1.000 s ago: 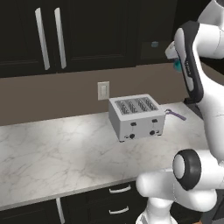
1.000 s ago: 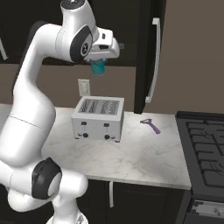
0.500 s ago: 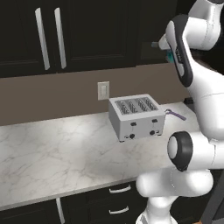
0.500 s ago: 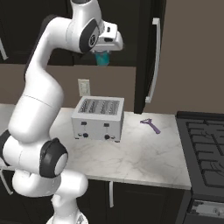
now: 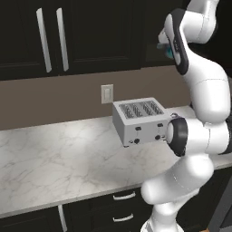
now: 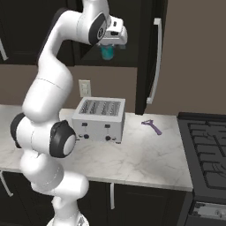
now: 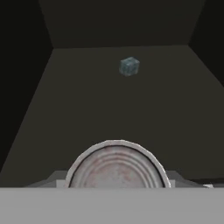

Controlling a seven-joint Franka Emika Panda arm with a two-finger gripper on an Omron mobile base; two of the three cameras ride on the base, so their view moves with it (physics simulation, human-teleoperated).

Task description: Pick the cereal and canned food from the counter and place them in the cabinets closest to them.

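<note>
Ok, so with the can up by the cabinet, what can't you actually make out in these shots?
- Fingertips of the gripper: hidden by the canned food in the right base view, and by its lid in the hand view.
- Small pale block deep in the cabinet: too small to identify.
- Gripper in the left base view: mostly behind the forearm.
- Stove top: cut off by the right edge.

No readable text, labels, brands or numbers anywhere. Canned food point(image 6: 107, 52) is plain teal, no label legible; its lid point(image 7: 117, 168) in the hand view shows only concentric rings. Toaster point(image 6: 99, 119) front has dark knobs, no markings readable. Wall outlet point(image 5: 107, 94) is blank. Cabinets point(image 5: 86, 34) have plain doors.
</note>
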